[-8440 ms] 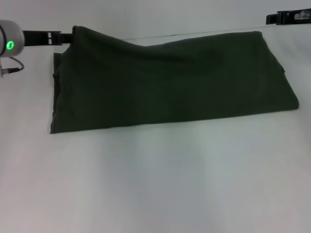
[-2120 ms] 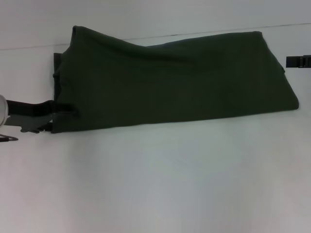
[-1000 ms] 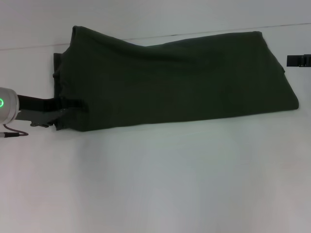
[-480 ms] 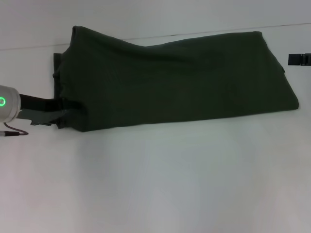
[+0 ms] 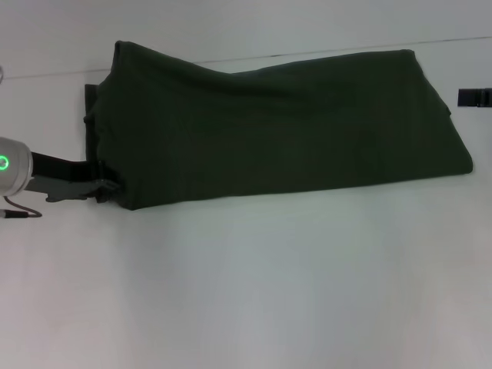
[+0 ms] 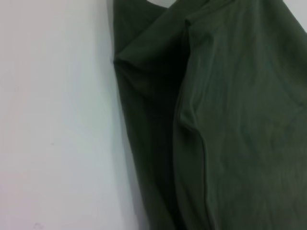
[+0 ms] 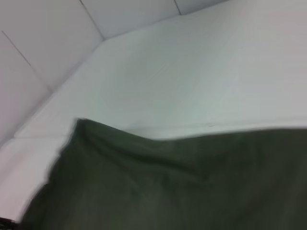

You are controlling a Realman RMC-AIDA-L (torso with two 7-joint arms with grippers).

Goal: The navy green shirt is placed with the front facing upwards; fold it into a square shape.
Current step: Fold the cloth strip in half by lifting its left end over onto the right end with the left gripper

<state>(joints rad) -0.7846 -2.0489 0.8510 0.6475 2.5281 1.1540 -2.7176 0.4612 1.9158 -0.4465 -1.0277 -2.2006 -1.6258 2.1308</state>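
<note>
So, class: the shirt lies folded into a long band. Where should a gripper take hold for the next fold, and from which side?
Probably the near left corner of the navy green shirt, approached from the left. The layered edges meet there, and the left gripper is already at it.

You have a plain white table (image 5: 254, 284) before you, and directly on it lies the navy green shirt (image 5: 277, 131), folded into a long band across its far half.
</note>
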